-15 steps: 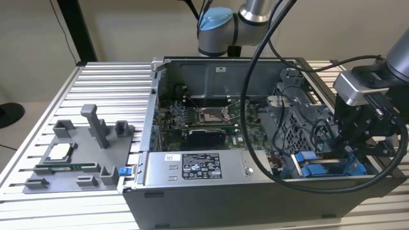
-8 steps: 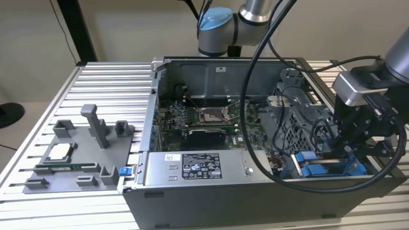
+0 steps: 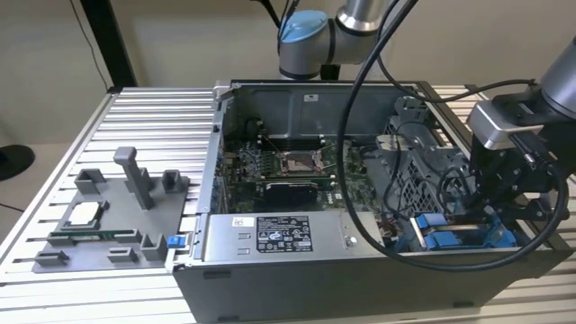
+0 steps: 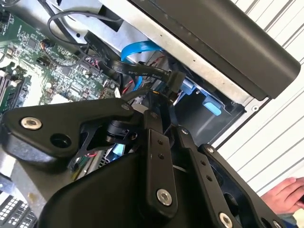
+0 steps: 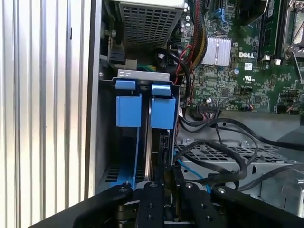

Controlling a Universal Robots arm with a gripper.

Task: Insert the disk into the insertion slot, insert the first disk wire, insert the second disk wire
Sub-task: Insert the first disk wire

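My gripper (image 3: 486,214) hangs over the front right corner of the open computer case, just above the insertion slot (image 3: 450,237) with its blue plastic rails. In the first wrist view the disk (image 5: 148,142) stands on edge in the slot (image 5: 128,109), its silver side running down between two blue tabs. The gripper (image 5: 164,183) sits close above it. In the second wrist view the gripper (image 4: 164,102) has its fingers drawn together on the black plug of a disk wire (image 4: 172,81), whose flat black cable runs back toward the board. A blue wire (image 4: 141,47) loops behind it.
The silver power-supply box (image 3: 270,236) lies along the case front, with the motherboard (image 3: 288,169) behind it. A perforated cage (image 3: 423,182) and loose black cables crowd the slot. A grey parts fixture (image 3: 108,223) sits on the table at the exterior view's left. A person's hand (image 4: 285,194) rests nearby.
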